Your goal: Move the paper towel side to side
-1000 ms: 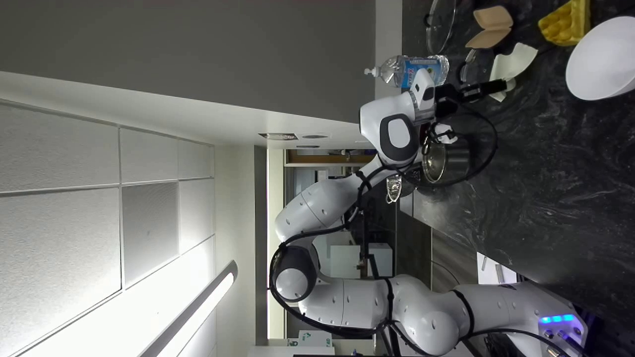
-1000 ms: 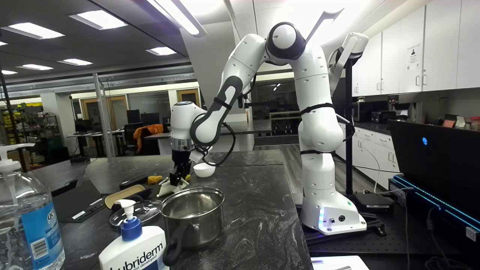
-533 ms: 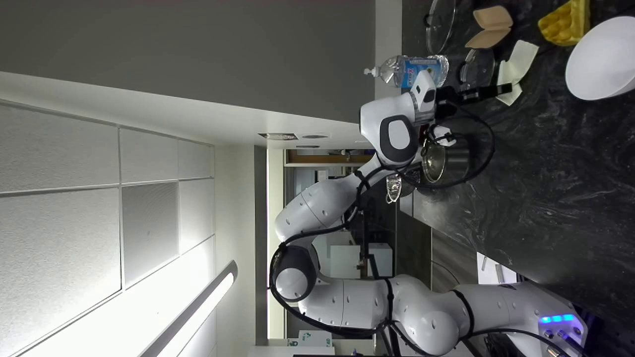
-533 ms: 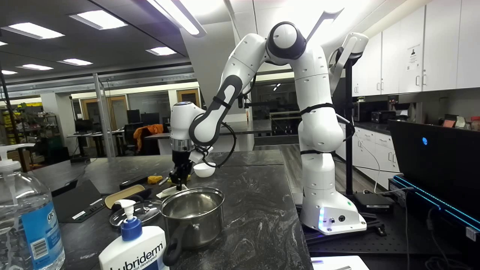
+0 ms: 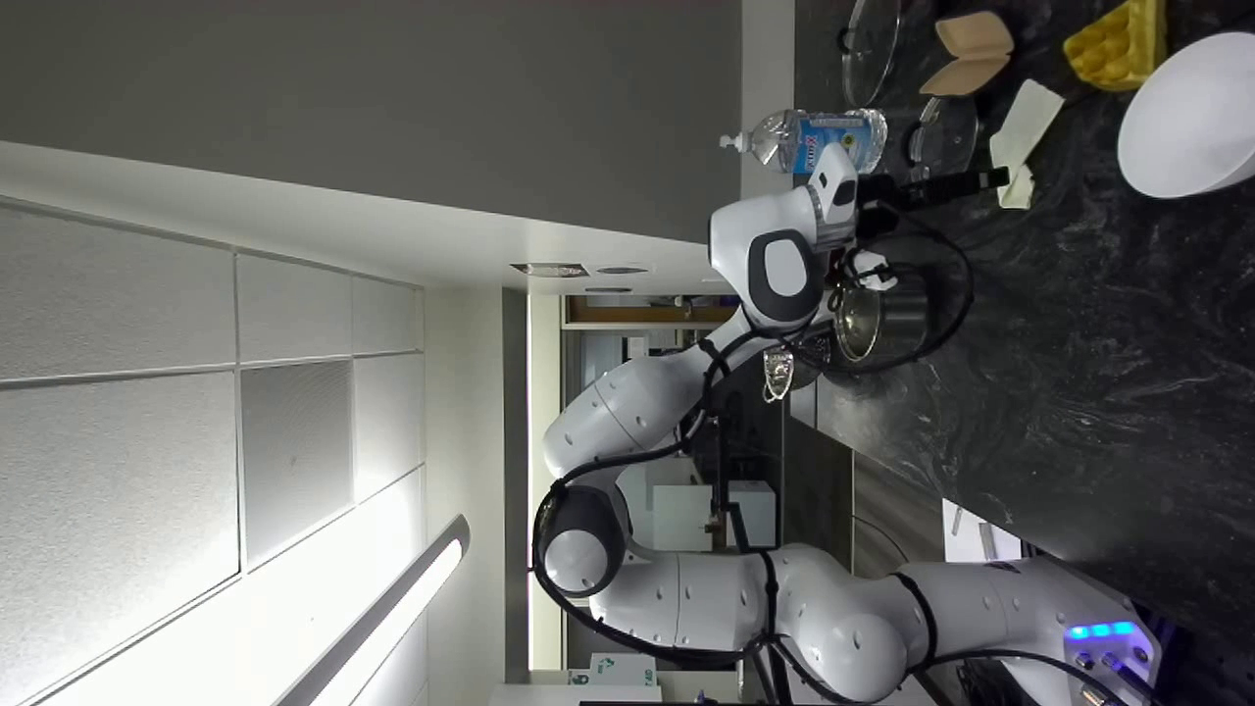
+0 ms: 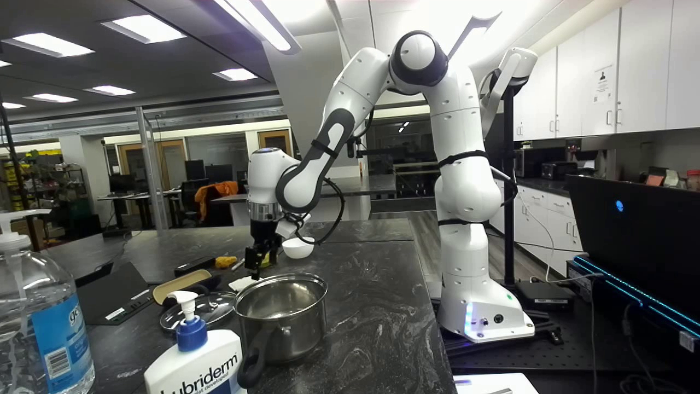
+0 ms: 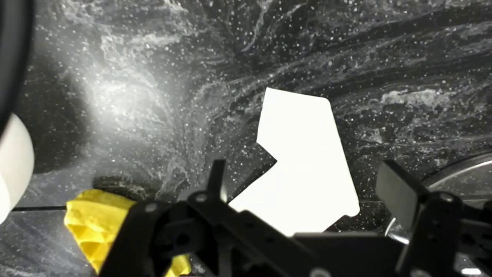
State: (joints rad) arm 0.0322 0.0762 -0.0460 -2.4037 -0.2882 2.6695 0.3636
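The paper towel [image 7: 303,146], white and folded at an angle, lies on the dark counter. In both exterior views it shows as a pale strip, the paper towel [image 5: 1026,127] beside the lid and the paper towel [image 6: 241,283] behind the pot. My gripper [image 7: 305,177] stands open, its fingers wide apart on either side of the towel in the wrist view, and nothing is gripped. From outside, the gripper [image 6: 255,273] hangs just above the towel's near end. Part of the towel's lower edge is hidden behind the gripper in the wrist view.
A steel pot [image 6: 281,323] stands close to the gripper, with a lotion bottle [image 6: 199,364] beside it. Around the towel are a glass lid [image 5: 946,137], a tan case [image 5: 973,54], a yellow waffle-like piece [image 5: 1113,49] and a white bowl [image 5: 1186,118].
My gripper has opened and let go of the towel, rising slightly. The towel, raised and bunched at the fingers before, has dropped and now lies flatter on the counter.
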